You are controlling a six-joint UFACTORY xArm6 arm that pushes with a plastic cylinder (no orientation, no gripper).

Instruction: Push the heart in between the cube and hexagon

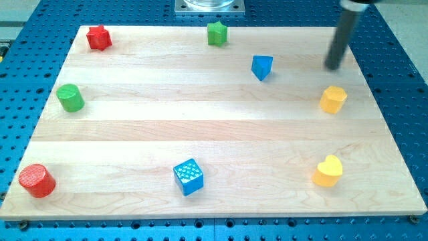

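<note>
A yellow heart (328, 171) lies at the view's lower right. A blue cube (188, 177) sits at the bottom centre, well left of the heart. A yellow hexagon (333, 99) sits at the right, above the heart. My tip (332, 67) is at the upper right, a short way above the hexagon and far from the heart, touching no block.
A blue triangular block (261, 67) lies left of my tip. A green star (217, 33) and a red star (99, 37) sit near the top edge. A green cylinder (69, 98) is at the left, a red cylinder (36, 181) at the lower left.
</note>
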